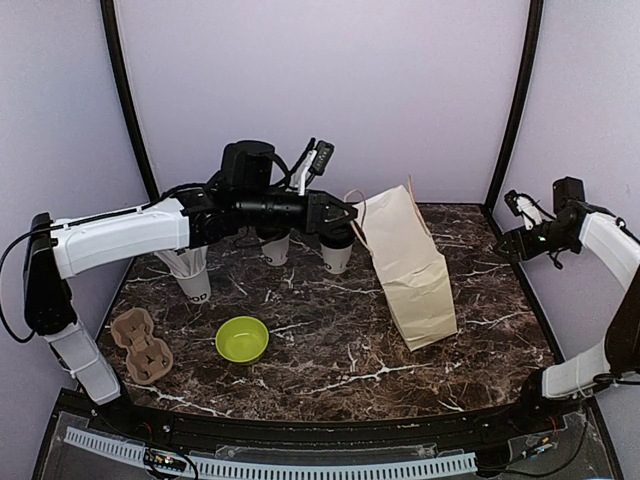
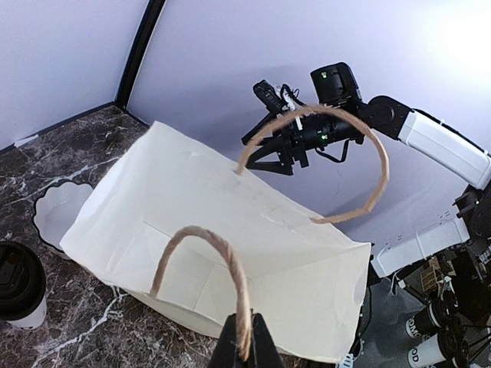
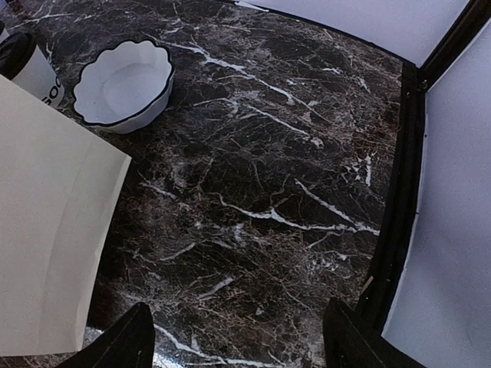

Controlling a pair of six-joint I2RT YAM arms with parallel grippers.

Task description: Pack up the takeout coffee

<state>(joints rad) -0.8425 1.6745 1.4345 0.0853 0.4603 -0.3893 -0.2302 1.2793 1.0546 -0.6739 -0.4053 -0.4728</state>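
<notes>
The left arm [image 1: 120, 235] reaches from its base at the near-left corner up and across the table [image 1: 330, 370], forearm roughly level, wrist over the rear centre. Near the left edge a cardboard cup carrier [image 1: 141, 345] lies flat, and behind it a white cup of straws [image 1: 195, 283] stands beside the arm. The lime-green bowl [image 1: 242, 340] sits near the front centre, with bare marble between it and the bag. The takeout coffee stands at the rear, directly beneath the left forearm: the left coffee cup [image 1: 276, 250] is largely hidden by the arm, and the right coffee cup [image 1: 337, 258], its black lid visible, is just beside the bag. The left gripper [image 2: 245, 346] is clenched on the near twine handle [image 2: 201, 244] of the paper bag [image 1: 412, 268]. The bag is open and tilted, handle end raised toward the gripper and bottom end on the table. A white scalloped bowl [image 3: 123, 80] rests behind the bag. A broad strip of bare marble runs from the bag to the table's right edge. The right arm [image 1: 605, 235] is folded high at the right wall, wrist pointing left. The right gripper [image 3: 234, 341] hangs over that strip with its fingers [image 3: 126, 345] spread wide, grasping and touching nothing.
</notes>
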